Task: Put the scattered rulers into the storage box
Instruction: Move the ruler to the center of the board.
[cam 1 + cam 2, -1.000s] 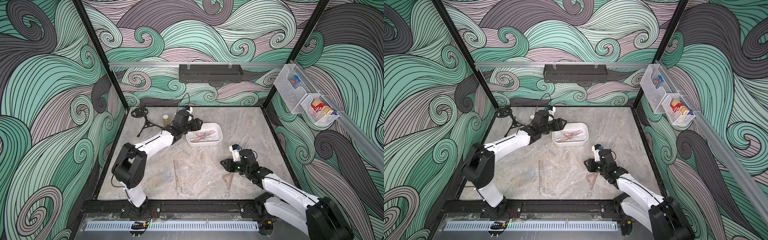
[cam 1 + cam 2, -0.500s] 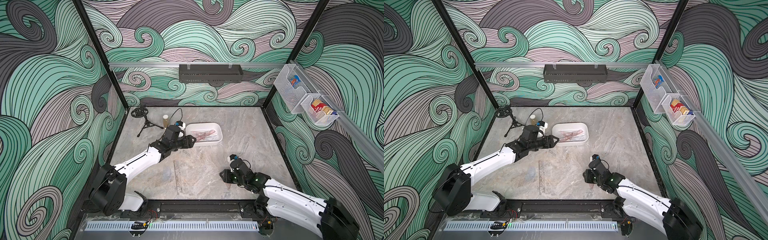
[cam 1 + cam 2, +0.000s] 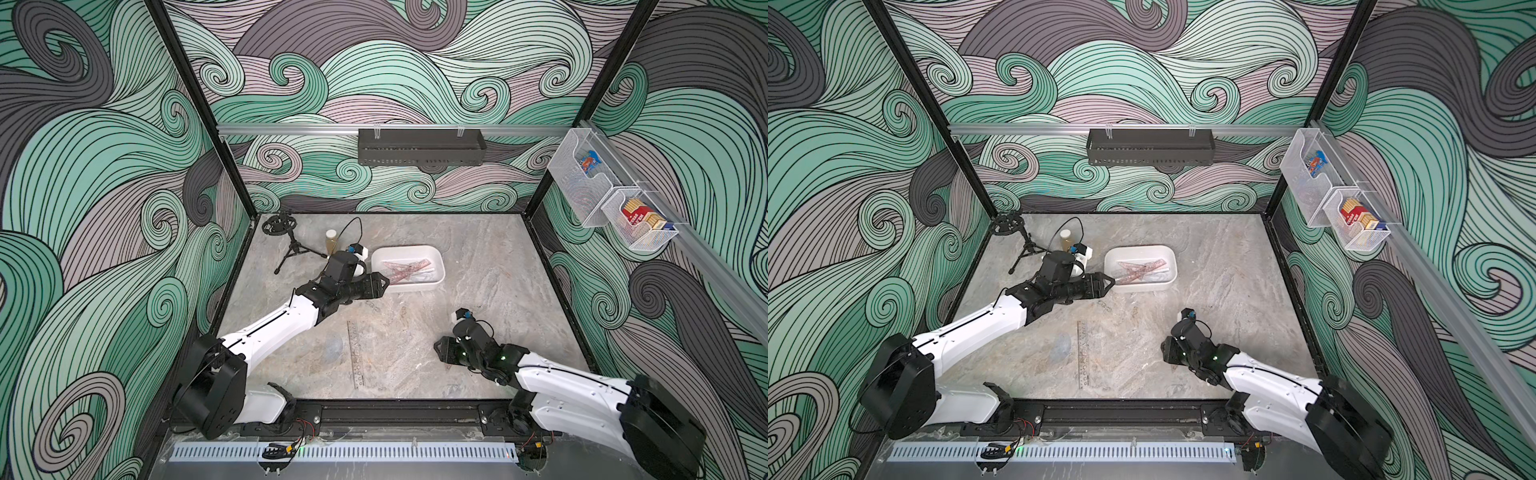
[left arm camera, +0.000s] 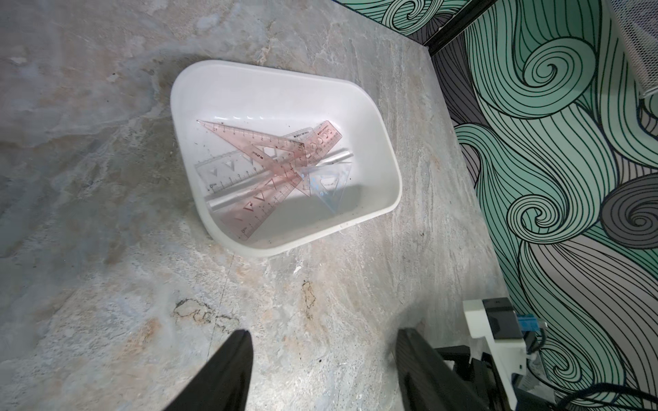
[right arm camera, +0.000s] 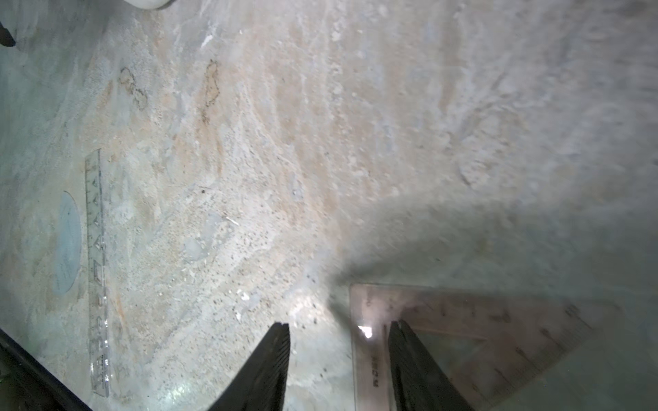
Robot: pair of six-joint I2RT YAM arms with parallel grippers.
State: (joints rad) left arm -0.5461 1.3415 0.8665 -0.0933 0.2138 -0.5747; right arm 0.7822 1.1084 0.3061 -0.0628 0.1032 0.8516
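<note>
The white storage box (image 3: 415,248) (image 3: 1138,248) (image 4: 249,67) stands at the back middle of the table and holds several pinkish and clear rulers (image 4: 270,156) (image 3: 405,270). My left gripper (image 3: 384,284) (image 4: 322,334) hovers just short of the box's near left corner, open and empty. A long clear ruler (image 3: 355,353) (image 3: 1084,353) (image 5: 96,270) lies on the table at the front middle. My right gripper (image 3: 440,351) (image 5: 338,325) is low at the front right, open. One of its fingers is over a pinkish set square (image 5: 463,320), the other over bare table.
A bluish clear oval piece (image 3: 333,348) (image 5: 67,242) lies beside the long ruler. A small black tripod (image 3: 286,241) and a small bottle (image 3: 331,241) stand at the back left. A black perforated tray (image 3: 419,147) hangs on the back wall, wire baskets (image 3: 611,199) on the right wall.
My left arm has drawn back from over the box to its near left side. My right gripper has moved forward and down over the set square, with its jaws spreading wider.
</note>
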